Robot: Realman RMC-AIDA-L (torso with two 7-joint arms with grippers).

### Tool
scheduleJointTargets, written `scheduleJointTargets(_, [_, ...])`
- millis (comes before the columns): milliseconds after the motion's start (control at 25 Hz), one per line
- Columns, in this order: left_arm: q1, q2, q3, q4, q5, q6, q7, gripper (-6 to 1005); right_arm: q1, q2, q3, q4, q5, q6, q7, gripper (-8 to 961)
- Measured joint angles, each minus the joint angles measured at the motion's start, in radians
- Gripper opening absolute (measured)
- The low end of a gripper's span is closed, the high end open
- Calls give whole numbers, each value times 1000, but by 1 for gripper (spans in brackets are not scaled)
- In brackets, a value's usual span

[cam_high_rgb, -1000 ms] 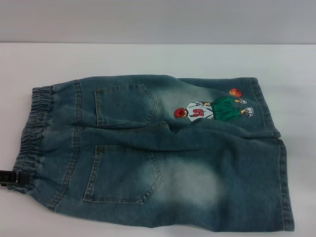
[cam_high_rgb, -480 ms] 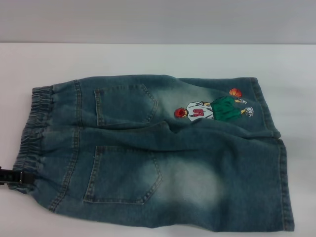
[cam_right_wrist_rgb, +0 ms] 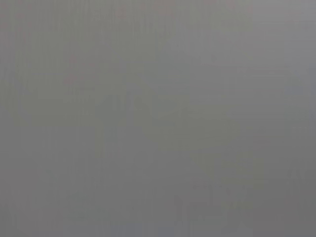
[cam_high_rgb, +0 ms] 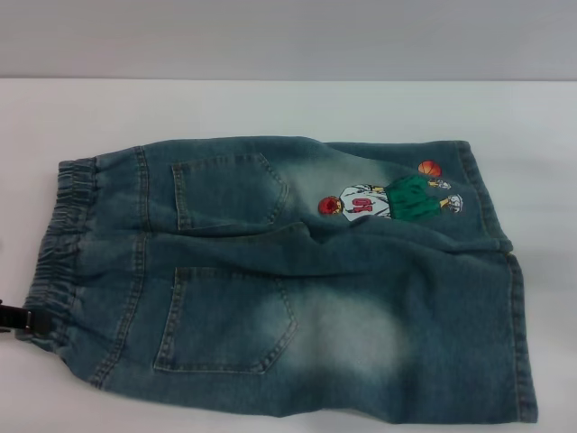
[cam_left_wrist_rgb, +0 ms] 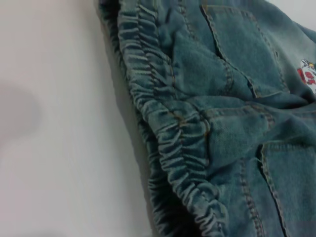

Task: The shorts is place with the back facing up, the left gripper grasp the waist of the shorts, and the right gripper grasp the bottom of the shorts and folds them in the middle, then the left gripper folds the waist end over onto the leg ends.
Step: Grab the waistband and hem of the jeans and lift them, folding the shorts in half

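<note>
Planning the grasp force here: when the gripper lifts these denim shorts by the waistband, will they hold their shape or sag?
The shorts will probably sag: the denim already lies in soft folds between the pockets. The waist is gathered elastic, so it may stretch and bunch where pinched. The cloth looks thick, so likely rather heavy. The left gripper sits at the waist's edge.

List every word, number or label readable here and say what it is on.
Red digits on the cartoon player's white jersey, printed on the shorts: too blurred to read with certainty.
The same print in the left wrist view: cut off, unreadable.
No other text is visible.
</note>
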Motion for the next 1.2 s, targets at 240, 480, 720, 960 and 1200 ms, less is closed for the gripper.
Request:
scheduleJointTargets(240, [0, -1, 1, 16, 4, -13, -14, 160, -4, -1, 0, 0, 0, 0, -1, 745])
scheduleJointTargets(480, [-5, -6, 1, 34, 5, -9, -16, 67, -16, -14, -11, -18, -9, 10, 90, 744])
scheduleJointTargets(720, [-15, -24, 1, 47, 3, -5, -15, 48, -47, -67, -17, -102, -209, 19, 386, 743])
scheduleJointTargets(960, [-15, -66, -4, 119, -1, 7, -9, 47, -50, -183, 6, -317, -772, -13, 927, 742])
scheduleJointTargets(1200, [-24, -101, -6, 173, -6, 14, -11, 47, -6, -215, 199, -602, -1406, -262, 1384, 743])
